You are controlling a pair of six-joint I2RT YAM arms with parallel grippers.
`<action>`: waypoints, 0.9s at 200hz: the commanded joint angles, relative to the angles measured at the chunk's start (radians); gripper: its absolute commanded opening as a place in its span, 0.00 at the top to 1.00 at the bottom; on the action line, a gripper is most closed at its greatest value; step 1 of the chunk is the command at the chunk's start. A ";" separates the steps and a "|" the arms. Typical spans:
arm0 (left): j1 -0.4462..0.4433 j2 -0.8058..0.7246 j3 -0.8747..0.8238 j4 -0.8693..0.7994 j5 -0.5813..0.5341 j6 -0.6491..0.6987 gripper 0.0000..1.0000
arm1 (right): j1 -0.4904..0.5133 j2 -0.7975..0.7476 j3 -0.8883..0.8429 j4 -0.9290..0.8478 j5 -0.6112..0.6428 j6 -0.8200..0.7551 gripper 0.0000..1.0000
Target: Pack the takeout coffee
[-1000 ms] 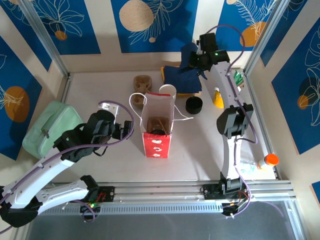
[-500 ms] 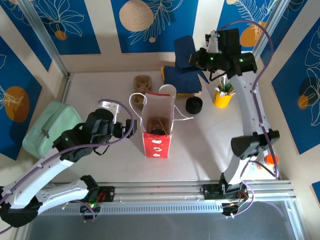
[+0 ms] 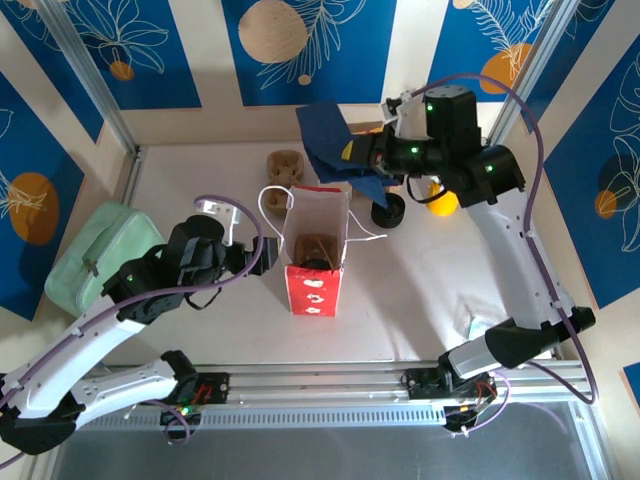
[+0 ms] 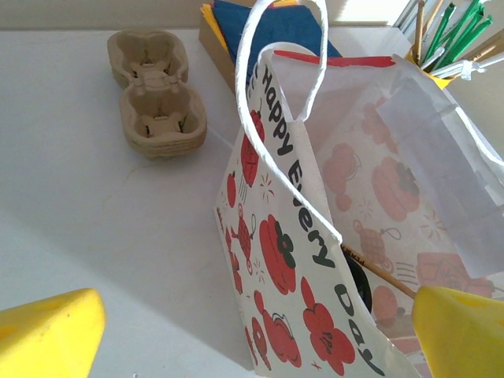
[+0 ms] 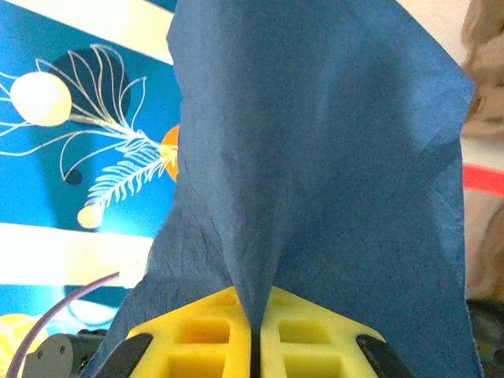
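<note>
pinching a dark blue paper napkin (image 5: pixel 315 157), the right gripper (image 5: pixel 253 315) hangs behind the red-and-white paper bag (image 3: pixel 315 240) while the left gripper (image 3: pixel 258 258) sits wide open beside it.

The black-lidded takeout coffee (image 3: pixel 388 212) stands upright inside the paper bag (image 3: pixel 312 290).

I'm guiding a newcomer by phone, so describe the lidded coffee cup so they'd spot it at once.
Find the red-and-white paper bag standing mid-table. Inside it sits the takeout coffee. Its round black lid sets it apart from the yellow cup outside the bag.
</note>
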 commanded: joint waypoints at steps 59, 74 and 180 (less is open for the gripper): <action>0.010 -0.053 -0.013 0.052 0.012 -0.022 0.01 | 0.241 -0.101 -0.207 0.089 0.309 0.104 0.92; 0.011 -0.056 -0.013 0.050 0.009 -0.022 0.01 | 0.287 -0.126 -0.261 0.103 0.402 0.107 0.92; 0.010 -0.043 -0.012 0.057 0.000 -0.022 0.00 | 0.402 -0.002 -0.270 -0.018 0.625 0.071 0.93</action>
